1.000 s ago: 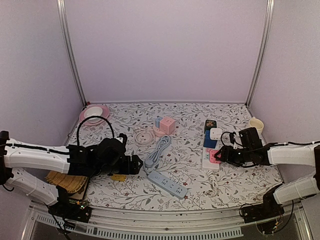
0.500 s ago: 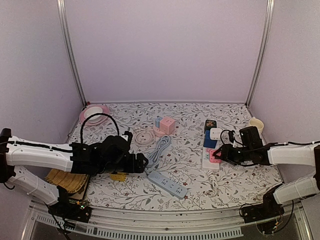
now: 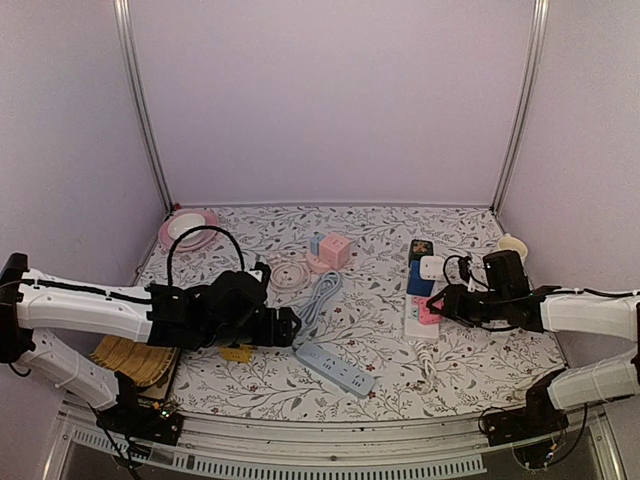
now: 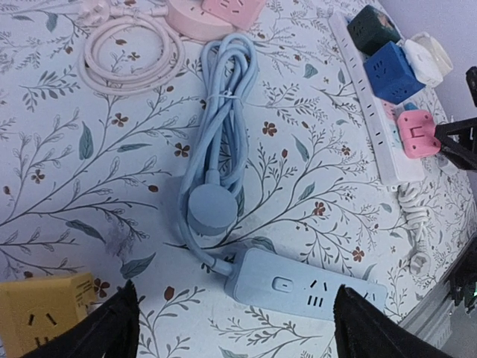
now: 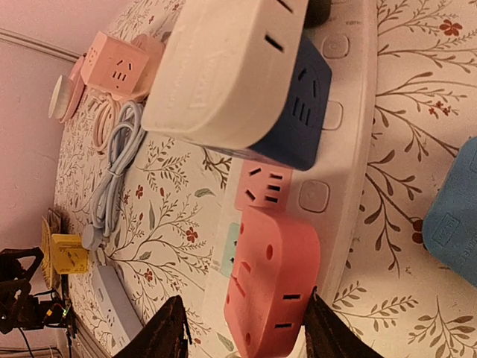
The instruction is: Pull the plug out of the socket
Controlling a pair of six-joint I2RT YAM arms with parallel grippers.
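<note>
Item 1. Pink plug (image 5: 272,276): seated in the white power strip (image 5: 350,149), at the strip's near end, on the right side of the floral worktop (image 3: 370,300). Not yet lifted out.

Item 2. Right gripper (image 5: 244,313): low over the strip, jaws released and straddling the near end of the pink plug. One finger sits just beside the plug's edge and the other stands apart from it.

Item 3. Left gripper (image 4: 235,291): jaws spread wide and grasping nothing, hovering above the near-centre worktop over the blue power strip (image 4: 298,285).

Item 4. Other adapters on the white strip, beyond the pink plug: a blue cube (image 5: 298,112), a cream block (image 5: 223,67) just beside it, and a dark green one (image 4: 375,19) at the far end.

Item 5. Blue strip's cable (image 4: 227,112): bundled in a long loop, ending in a round plug (image 4: 211,209) lying on the worktop near the strip.

Item 6. Yellow cube socket (image 4: 45,309): on the worktop, left of the blue strip.

Item 7. White coiled cable (image 4: 130,48) and pink cube socket (image 3: 333,249): mid-worktop, near each other.

Item 8. Pink plate (image 3: 190,228), far left corner. Pale cup (image 3: 512,247), far right.
</note>
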